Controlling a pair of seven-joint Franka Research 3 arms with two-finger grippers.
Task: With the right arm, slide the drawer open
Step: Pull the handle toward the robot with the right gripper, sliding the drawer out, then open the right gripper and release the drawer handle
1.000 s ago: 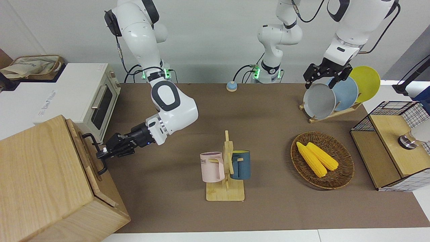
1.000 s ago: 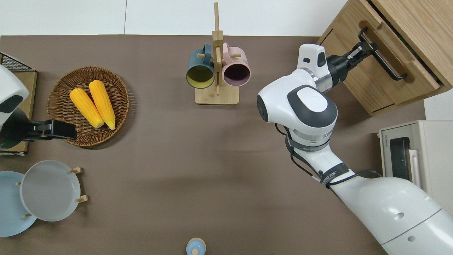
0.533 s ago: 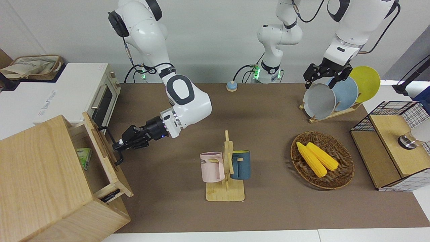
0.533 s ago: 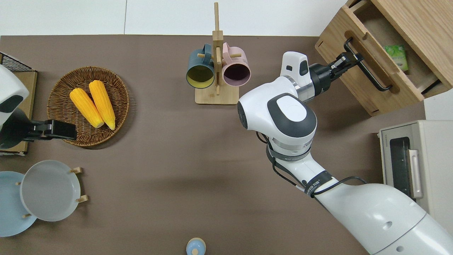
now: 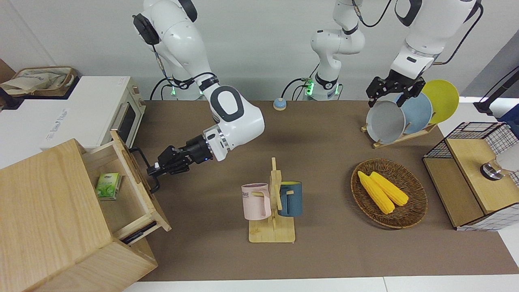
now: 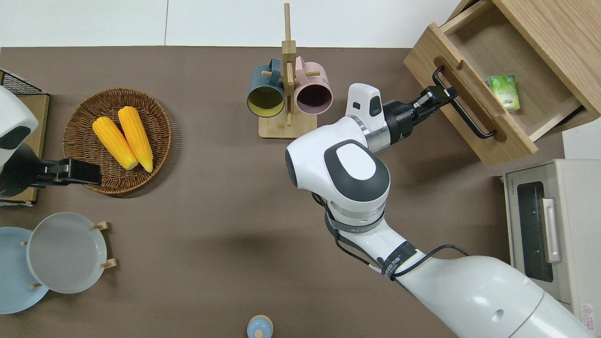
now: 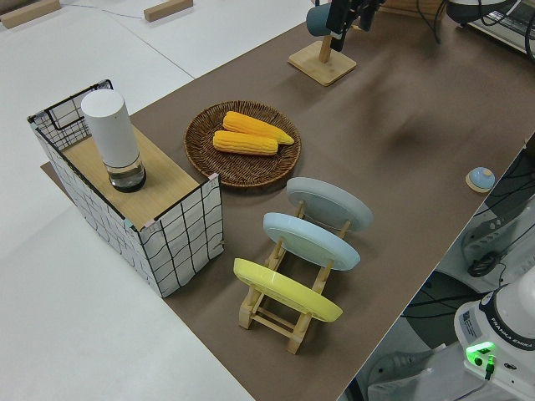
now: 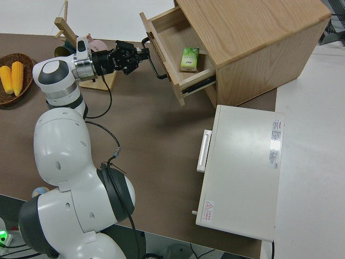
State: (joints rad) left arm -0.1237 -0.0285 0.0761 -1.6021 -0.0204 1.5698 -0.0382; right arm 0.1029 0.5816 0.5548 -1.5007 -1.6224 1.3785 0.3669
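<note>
The drawer stands pulled well out of the big wooden box at the right arm's end of the table. It also shows in the overhead view and the right side view. A small green packet lies inside it. My right gripper is shut on the drawer's black bar handle, near the handle's end farther from the robots; it also shows from overhead and from the side. My left arm is parked, its gripper open.
A white toaster oven stands beside the box, nearer to the robots. A mug rack with a pink and a blue mug stands mid-table close to the right arm's elbow. A wicker basket of corn, a plate rack and a wire-mesh cabinet sit toward the left arm's end.
The right gripper has pulled the handle toward the table's middle. The drawer went from shut to well open, and the green packet inside came into sight. The left arm has not moved.
</note>
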